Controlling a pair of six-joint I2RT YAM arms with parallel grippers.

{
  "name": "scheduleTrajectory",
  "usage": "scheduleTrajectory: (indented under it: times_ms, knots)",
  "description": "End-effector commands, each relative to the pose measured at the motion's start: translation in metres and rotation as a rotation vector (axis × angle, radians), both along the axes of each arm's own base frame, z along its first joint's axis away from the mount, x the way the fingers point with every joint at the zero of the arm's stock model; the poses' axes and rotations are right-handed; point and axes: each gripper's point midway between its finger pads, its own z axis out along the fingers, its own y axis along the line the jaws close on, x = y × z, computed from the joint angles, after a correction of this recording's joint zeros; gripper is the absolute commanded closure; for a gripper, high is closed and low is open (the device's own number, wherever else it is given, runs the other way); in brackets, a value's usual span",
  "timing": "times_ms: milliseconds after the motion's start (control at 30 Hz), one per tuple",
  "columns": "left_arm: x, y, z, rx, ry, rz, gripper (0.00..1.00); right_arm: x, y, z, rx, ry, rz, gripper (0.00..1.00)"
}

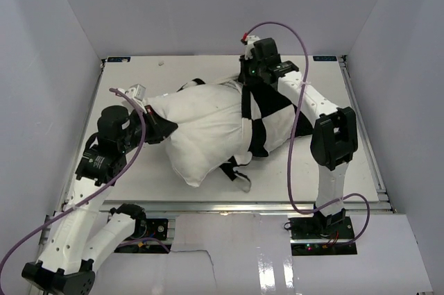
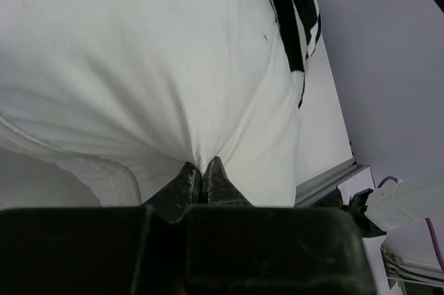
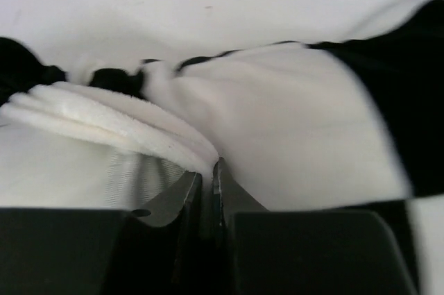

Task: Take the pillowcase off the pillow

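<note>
Now my left jaws clamped on pillow (image 1: 205,132) left end; my right jaws pinching checked pillowcase (image 1: 267,104) fold, far side.

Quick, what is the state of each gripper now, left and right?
Left gripper: shut, pinching the plain fabric of the pillow.
Right gripper: shut on an edge of the checked pillowcase.

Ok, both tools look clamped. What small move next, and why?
Probably pull the right tool a little rightward, with the left tool fixed. The left pinches the bare pillow at its left end, the right is shut on the checked pillowcase, which covers only the pillow's right end, so a pull should slide it off.
</note>
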Motion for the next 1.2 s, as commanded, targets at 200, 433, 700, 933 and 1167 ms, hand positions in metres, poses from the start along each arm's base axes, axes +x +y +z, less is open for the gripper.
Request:
scheduleTrajectory:
  times_ms: [200,433,700,933,1167]
  knots:
    - [-0.009,0.041,0.066,0.015,-0.171,0.207,1.00,0.065,-0.131,0.008,-0.013,-0.013,-0.376,0.92]
    - [0.013,0.019,0.035,-0.017,-0.099,0.141,1.00,0.002,-0.077,0.055,0.134,0.004,-0.078,0.30]
    - [0.034,0.004,0.040,-0.040,-0.091,0.100,1.00,-0.118,-0.052,0.101,0.227,-0.066,0.083,0.03]
    - [0.046,-0.004,0.052,-0.060,-0.091,0.087,1.00,-0.240,-0.019,0.077,0.282,-0.055,0.236,0.02]
    - [0.057,-0.018,0.079,-0.100,-0.102,0.033,1.00,-0.277,-0.029,0.001,0.241,0.035,0.161,0.10]
